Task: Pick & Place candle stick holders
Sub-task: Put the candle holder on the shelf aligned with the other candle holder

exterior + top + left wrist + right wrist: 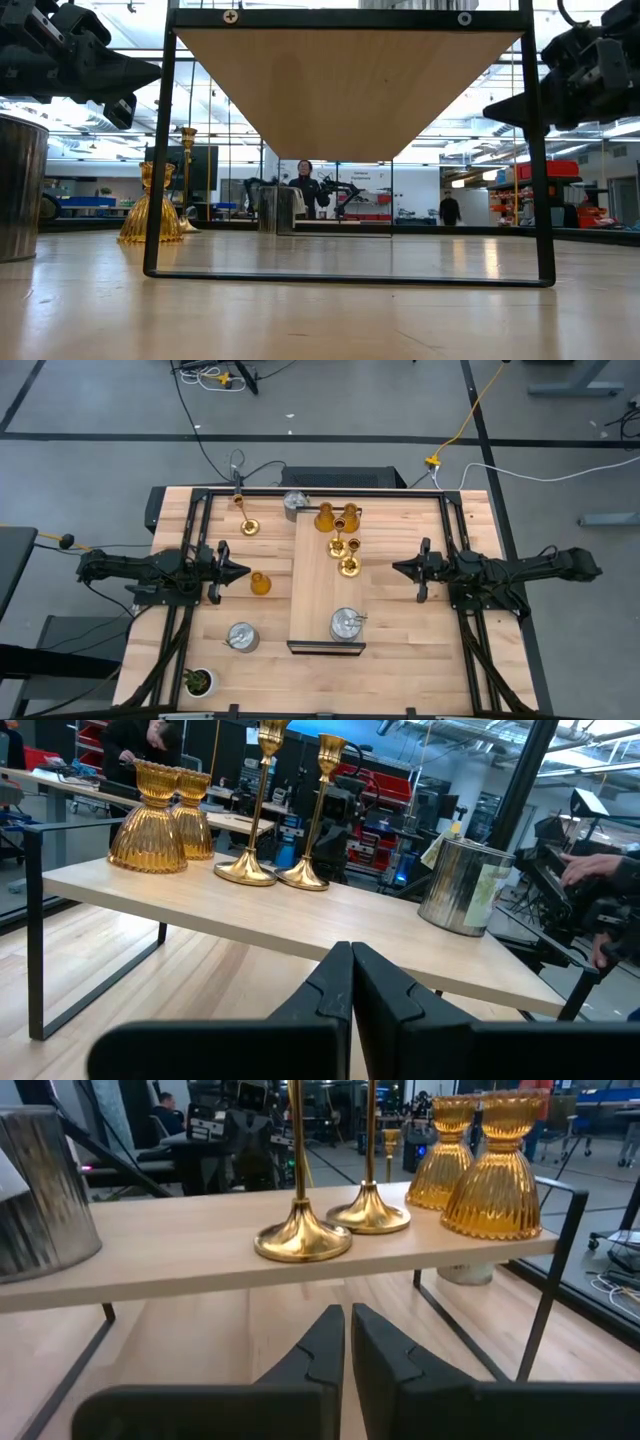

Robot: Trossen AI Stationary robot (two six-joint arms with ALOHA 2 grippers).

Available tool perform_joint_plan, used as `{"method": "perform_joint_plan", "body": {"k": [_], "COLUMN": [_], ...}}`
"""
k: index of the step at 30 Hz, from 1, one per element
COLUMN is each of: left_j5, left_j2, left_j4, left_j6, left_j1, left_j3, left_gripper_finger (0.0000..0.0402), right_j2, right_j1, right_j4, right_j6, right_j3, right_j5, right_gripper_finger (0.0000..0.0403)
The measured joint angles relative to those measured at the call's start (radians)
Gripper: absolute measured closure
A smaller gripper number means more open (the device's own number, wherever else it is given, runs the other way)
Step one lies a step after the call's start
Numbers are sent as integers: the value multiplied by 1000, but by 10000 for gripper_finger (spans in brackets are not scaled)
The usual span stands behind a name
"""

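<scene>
Wooden table (400, 650) bears a raised shelf (315, 595); workshop beyond.

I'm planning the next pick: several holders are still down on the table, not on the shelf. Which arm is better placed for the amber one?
Left, probably. The amber holder stands just in front of the shut left gripper, on its side of the shelf. The right gripper, also shut, waits across the shelf.

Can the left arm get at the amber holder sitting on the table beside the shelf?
Probably yes. The amber holder stands alone on the table just ahead of the shut left gripper, slightly to one side, clear of the raised shelf, with nothing between them.
</scene>
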Motion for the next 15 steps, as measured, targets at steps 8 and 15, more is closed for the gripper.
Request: {"method": "perform_joint_plan", "body": {"k": [8,15], "left_j5": [0,0], "left_j2": [0,0], "left_j4": [0,0], "left_j6": [0,0], "left_j1": [0,0], "left_j3": [0,0], "left_gripper_finger": [392,392], "right_j2": [-63,-127], "right_j1": [0,0], "right_j4": [-14,-70], "right_j6": [-36,-57], "right_j3": [0,0], "right_j5": [-1,-39], "right_gripper_finger": [376,376]}}
